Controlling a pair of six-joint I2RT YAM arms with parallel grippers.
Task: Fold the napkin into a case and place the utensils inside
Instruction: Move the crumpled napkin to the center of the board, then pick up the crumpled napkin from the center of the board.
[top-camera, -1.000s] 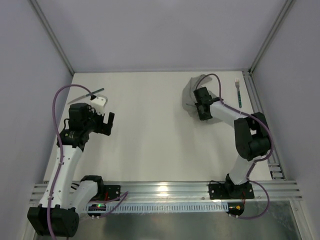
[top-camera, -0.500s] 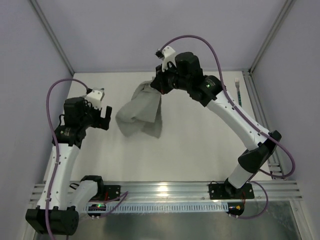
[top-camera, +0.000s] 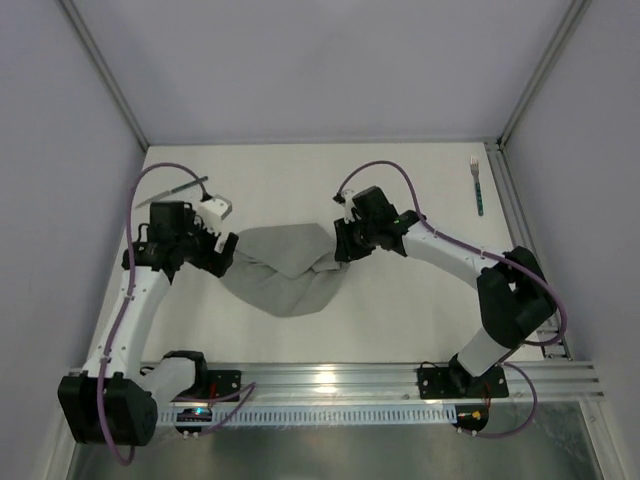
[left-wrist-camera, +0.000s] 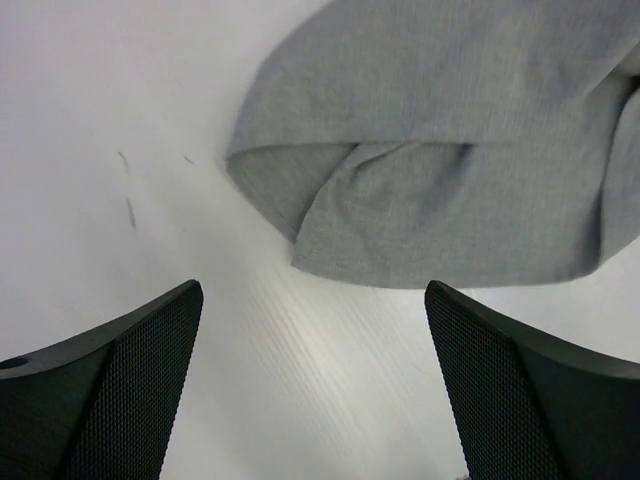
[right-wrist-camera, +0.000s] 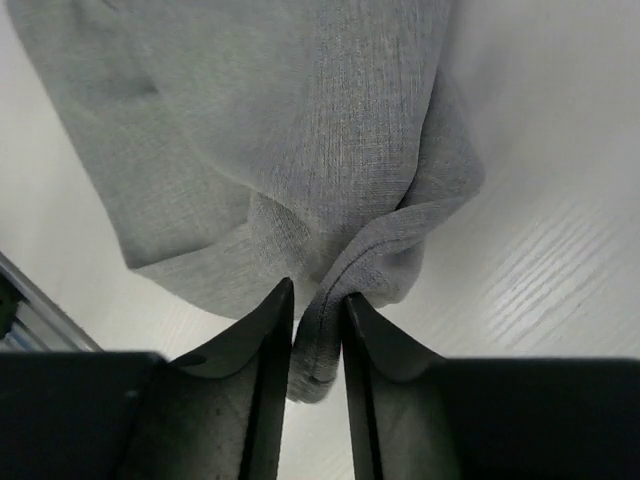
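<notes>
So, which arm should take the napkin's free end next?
Left, probably: the left gripper, jaws open, faces that end of the napkin; the right gripper pinches the other end.

Napkin (top-camera: 285, 275): plain mid grey, fine woven texture, no print. Bench (top-camera: 300, 190): off-white with faint straight grain lines and a few small dark scuff marks (left-wrist-camera: 128, 205). Fork (top-camera: 478, 186) – dark teal handle, silver head. Knife (top-camera: 185, 186) – dark handle, silvery blade. Left claw (left-wrist-camera: 312, 300) and right claw (right-wrist-camera: 317, 300) are black; the left's pads (left-wrist-camera: 130, 380) show a fine mesh pattern. Arms (top-camera: 130, 320) white and black, cables (top-camera: 378, 164) purple.
</notes>
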